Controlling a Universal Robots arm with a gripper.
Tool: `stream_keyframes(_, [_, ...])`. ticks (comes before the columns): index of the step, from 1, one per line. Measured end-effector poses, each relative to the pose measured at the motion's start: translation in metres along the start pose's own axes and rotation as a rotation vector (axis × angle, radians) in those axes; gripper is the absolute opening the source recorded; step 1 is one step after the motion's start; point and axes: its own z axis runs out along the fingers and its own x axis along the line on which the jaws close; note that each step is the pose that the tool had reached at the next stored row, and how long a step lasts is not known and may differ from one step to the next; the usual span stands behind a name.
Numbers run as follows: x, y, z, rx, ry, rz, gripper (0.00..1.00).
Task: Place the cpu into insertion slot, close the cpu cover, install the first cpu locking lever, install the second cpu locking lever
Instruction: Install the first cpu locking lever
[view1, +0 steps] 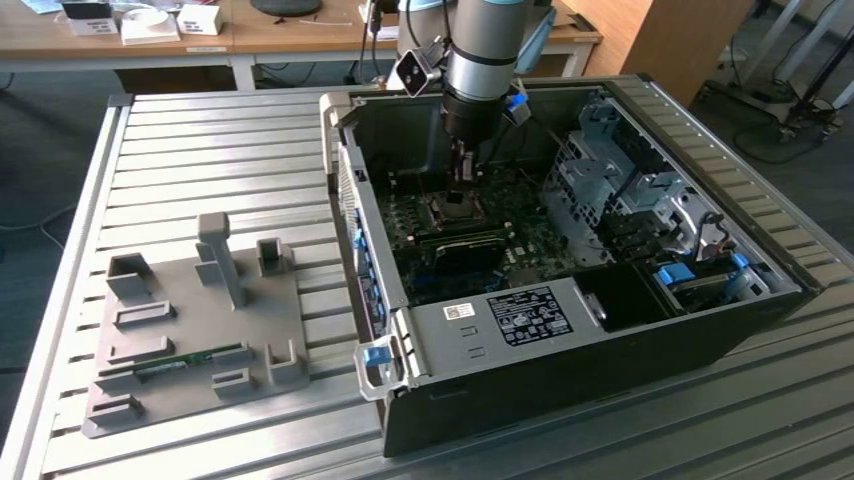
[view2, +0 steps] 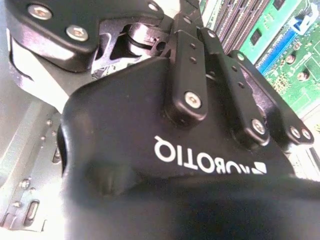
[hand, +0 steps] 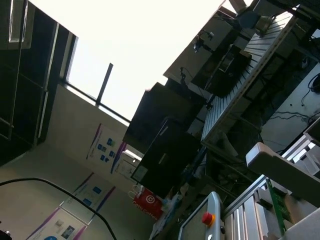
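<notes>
CPU cover (view1: 455, 207) territory: the arm reaches straight down into the open computer case (view1: 561, 330), and the gripper (view1: 462, 176) hangs right above the socket on the motherboard (view1: 467, 240). Directly beneath the jaws sits a squarish metal frame with a paler patch in its middle, which looks like the cpu (view1: 457, 206) seated inside, though it is too small to be sure. Whether the cover lies flat or is tilted cannot be told from here.

As for the jaws, they are shut together on nothing; in the exterior view they are a thin dark shape over the socket, and in the second wrist view the black gripper body (view2: 165, 165) and its linkage bars (view2: 187, 75) block the tips. Past those bars a slice of green circuit board (view2: 285, 55) with dark slots shows.

Well away from the jaws, out on the slatted metal counter (view1: 200, 170), a grey fixture tray (view1: 187, 330) with upright posts holds a green memory stick (view1: 174, 362). Behind the arm stands a wooden desk (view1: 200, 40) with small boxes. The first wrist view looks off into the room, catching a red emergency button (hand: 207, 218).
</notes>
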Motion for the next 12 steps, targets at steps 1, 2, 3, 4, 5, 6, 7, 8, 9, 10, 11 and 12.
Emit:
stream_keyframes(1, [0.0000,0.0000,0.0000,0.0000,0.0001,-0.002,0.11])
stream_keyframes(2, [0.0000,0.0000,0.0000,0.0001,0.0002,-0.004,0.11])
stream_keyframes(3, [0.0000,0.0000,0.0000,0.0001,0.0002,-0.006,0.11])
stream_keyframes(4, [0.0000,0.0000,0.0000,0.0001,0.0002,-0.007,0.11])
stream_keyframes(5, [0.0000,0.0000,0.0000,0.0002,0.0002,-0.009,0.11])
stream_keyframes(6, [0.0000,0.0000,0.0000,0.0002,0.0003,-0.011,0.11])
stream_keyframes(7, [0.0000,0.0000,0.0000,0.0003,0.0003,-0.013,0.11])
stream_keyframes(8, [0.0000,0.0000,0.0000,0.0003,0.0003,-0.015,0.11])
stream_keyframes(9, [0.0000,0.0000,0.0000,0.0003,0.0004,-0.017,0.11])
stream_keyframes(10, [0.0000,0.0000,0.0000,0.0004,0.0004,-0.019,0.11])
stream_keyframes(11, [0.0000,0.0000,0.0000,0.0004,0.0004,-0.021,0.11])
stream_keyframes(12, [0.0000,0.0000,0.0000,0.0005,0.0005,-0.023,0.11])
